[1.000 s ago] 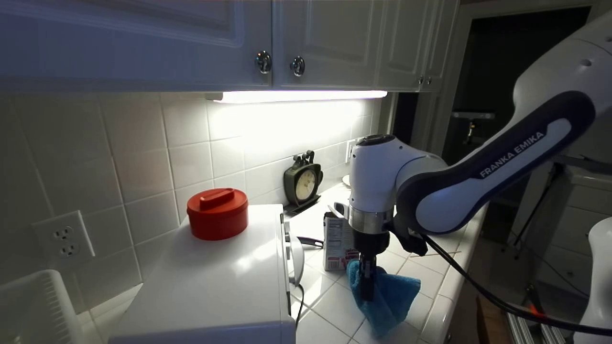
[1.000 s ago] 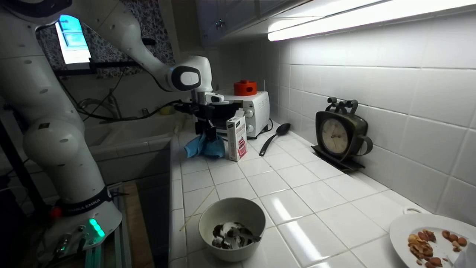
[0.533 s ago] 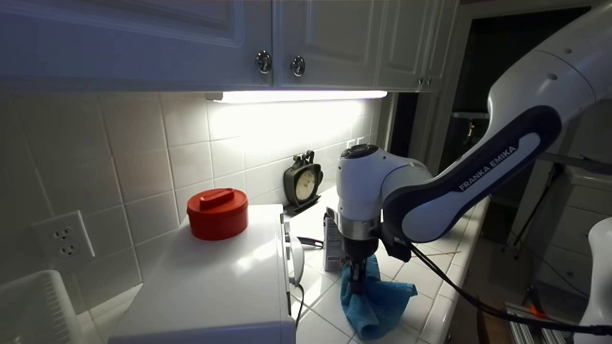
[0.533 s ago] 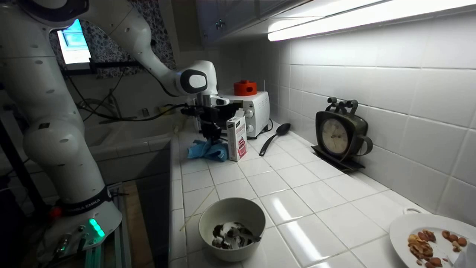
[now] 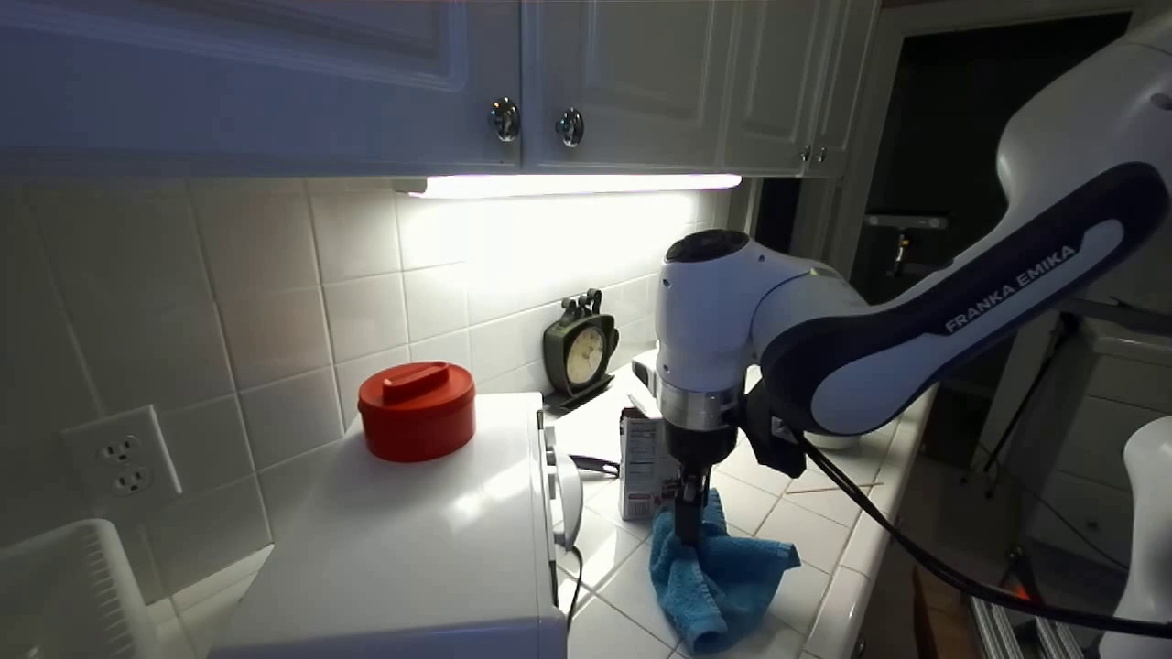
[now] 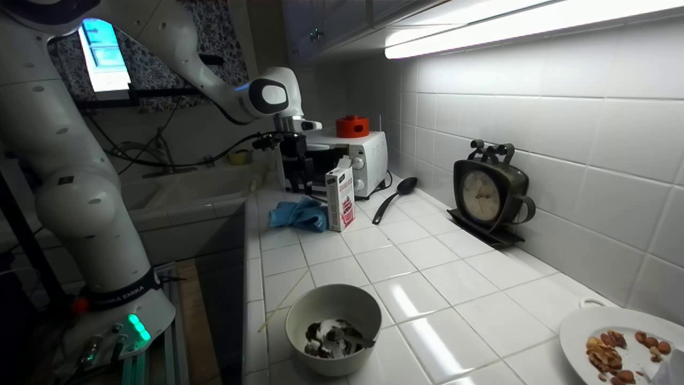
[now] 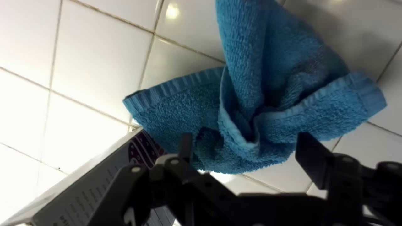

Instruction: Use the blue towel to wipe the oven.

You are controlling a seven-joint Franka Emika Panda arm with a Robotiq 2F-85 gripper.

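The blue towel (image 7: 245, 56) lies crumpled on the white tiled counter, nothing holding it. It also shows in both exterior views, as a folded heap (image 5: 719, 590) close to the counter edge and a low bundle (image 6: 299, 215) by the box. My gripper (image 7: 245, 139) stands open, its two fingers wide apart with only towel and tile seen below them. In an exterior view the gripper (image 6: 304, 188) hangs just above the towel, pointing down. The oven, a white toaster oven (image 5: 430, 531), stands beside the towel; its knobbed front (image 6: 368, 163) faces the counter.
A carton (image 6: 340, 198) stands upright right against the towel's side, close to one finger. A red lidded pot (image 5: 417, 412) sits on the oven. Farther along are a black spoon (image 6: 395, 199), a clock (image 6: 483, 195), a bowl (image 6: 334, 305) and a plate of nuts (image 6: 577, 342).
The gripper came down with the towel shut in it, then opened and rose a little. The towel now stays on the counter, slightly shifted from where it was a second ago.
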